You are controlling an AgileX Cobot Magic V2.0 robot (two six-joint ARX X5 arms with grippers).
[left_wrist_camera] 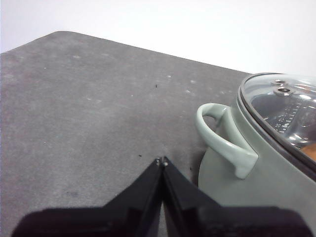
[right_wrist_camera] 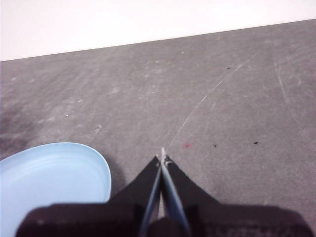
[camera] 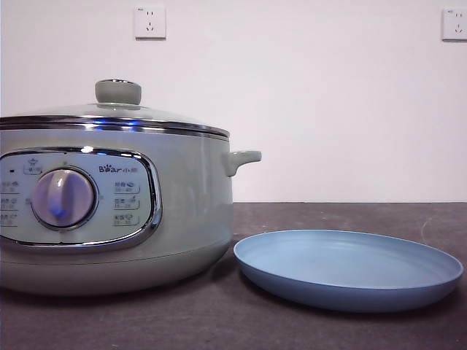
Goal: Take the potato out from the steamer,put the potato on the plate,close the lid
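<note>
We judge nothing done yet: the lid (camera: 117,109) sits on the steamer (camera: 109,211), the potato (left_wrist_camera: 310,149) barely glimpsed inside, the plate (camera: 349,270) bare, both grippers' (left_wrist_camera: 162,160) (right_wrist_camera: 162,157) jaws pressed together, empty, above the tabletop (right_wrist_camera: 197,98).

The front view sits low, about level with the worktop (camera: 343,332), and looks straight across it toward a white wall with two sockets. The steamer (camera: 109,211) stands near and large on the left, the plate (camera: 349,268) close on the right.

The left wrist view looks down along the left end effector (left_wrist_camera: 162,162) at dark worktop, catching the steamer's side handle (left_wrist_camera: 222,140) and the lid (left_wrist_camera: 281,106) edge, which the front view also shows.

The right wrist view looks down past the right end effector (right_wrist_camera: 162,158) at bare worktop and shares the plate's rim with the front view.
</note>
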